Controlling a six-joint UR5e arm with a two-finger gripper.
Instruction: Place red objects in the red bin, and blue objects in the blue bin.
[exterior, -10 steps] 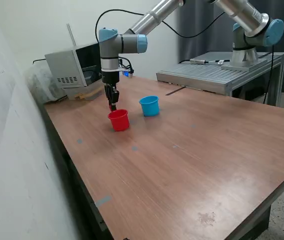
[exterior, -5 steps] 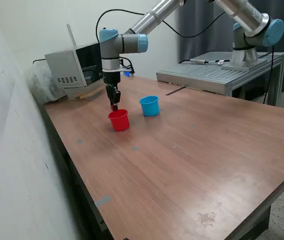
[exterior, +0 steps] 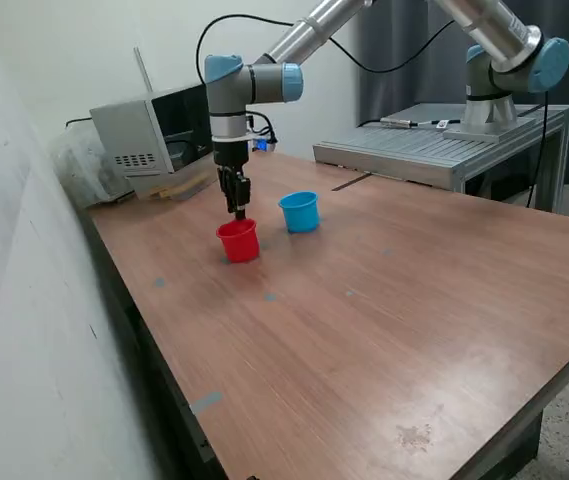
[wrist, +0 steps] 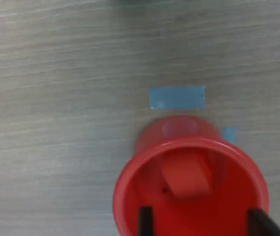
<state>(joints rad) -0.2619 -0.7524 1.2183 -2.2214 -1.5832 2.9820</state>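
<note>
Gripper (exterior: 239,210) points straight down, tips just above the rim of the red cup (exterior: 239,241). In the wrist view the red cup (wrist: 190,189) sits directly under the camera, its open mouth facing up, and two dark fingertips (wrist: 145,220) stand apart over the cup's opening, one near each side of the rim. Jaws are spread, with nothing visible between them.

Red cup stands upright on the wooden table (exterior: 384,300); the light-blue cup (exterior: 300,212) stands upright near it, toward the exterior view's right, not touching.

Wrist view only: cup interior shows a red cube on the floor and a small dark speck beside it. Strip of blue tape (wrist: 177,98) on the table just beyond the cup, a smaller piece beside the cup wall.

Exterior view only: blue cup, arm, grey box (exterior: 149,135) at the table's far end. No cubes made out in this view
</note>
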